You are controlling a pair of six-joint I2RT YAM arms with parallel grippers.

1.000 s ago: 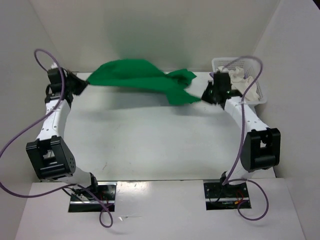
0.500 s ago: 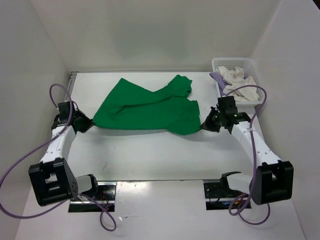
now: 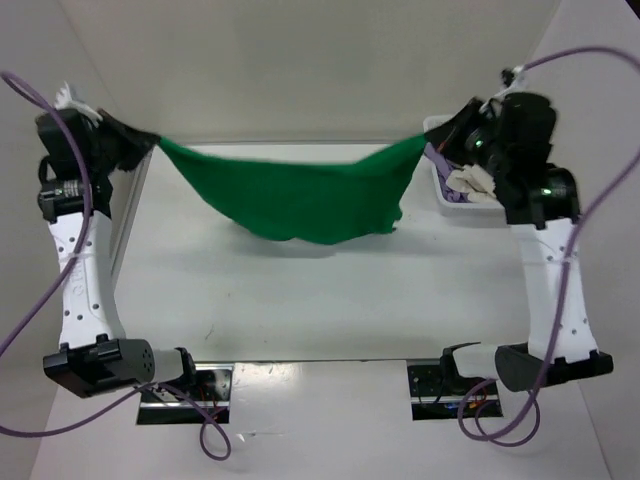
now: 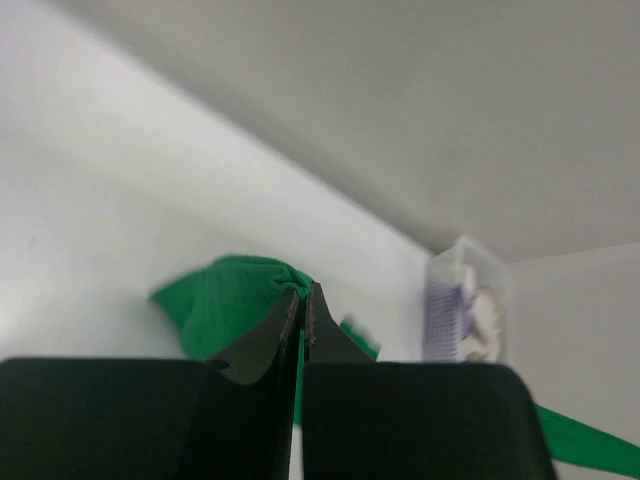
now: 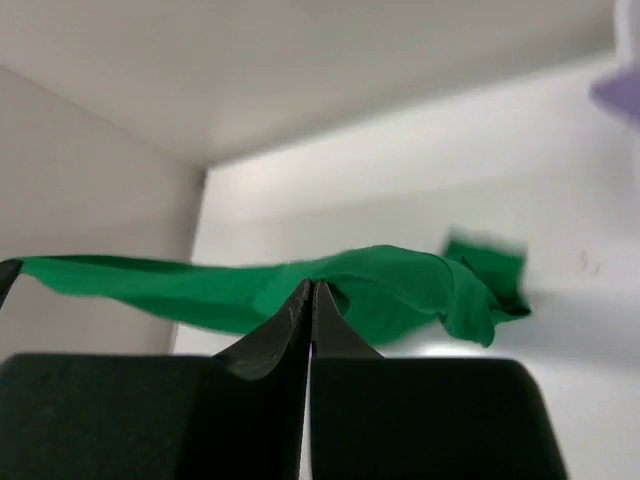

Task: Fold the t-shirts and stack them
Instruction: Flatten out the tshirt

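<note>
View from above: green t-shirt (image 3: 300, 200) is stretched as a sagging band between the two raised arms, over the white table (image 3: 300, 300). The left gripper (image 3: 150, 143) is closed on its left end and the right gripper (image 3: 430, 146) is closed on its right end. The cloth hangs lowest near the middle, with a loose fold drooping at the right. It cannot be told whether the lowest edge touches the table. Behind the right arm, a white lattice basket (image 3: 438, 192) sits at the table's far right corner. It holds a white t-shirt (image 3: 468, 180) and a lavender t-shirt (image 3: 440, 160).

Left wrist view: the left gripper (image 4: 303, 292) has its jaws pressed together, pinching a bunched edge of the green t-shirt (image 4: 225, 305). A further green strip runs across the lower right. The basket (image 4: 470, 262) lies beyond, with the lavender t-shirt (image 4: 444, 310) and the white t-shirt (image 4: 487, 318) inside.

Right wrist view: the right gripper (image 5: 310, 287) has its jaws shut on the green t-shirt (image 5: 390, 285), which extends leftward as a taut band. A blurred patch of the lavender t-shirt (image 5: 625, 95) shows at the right edge.
</note>
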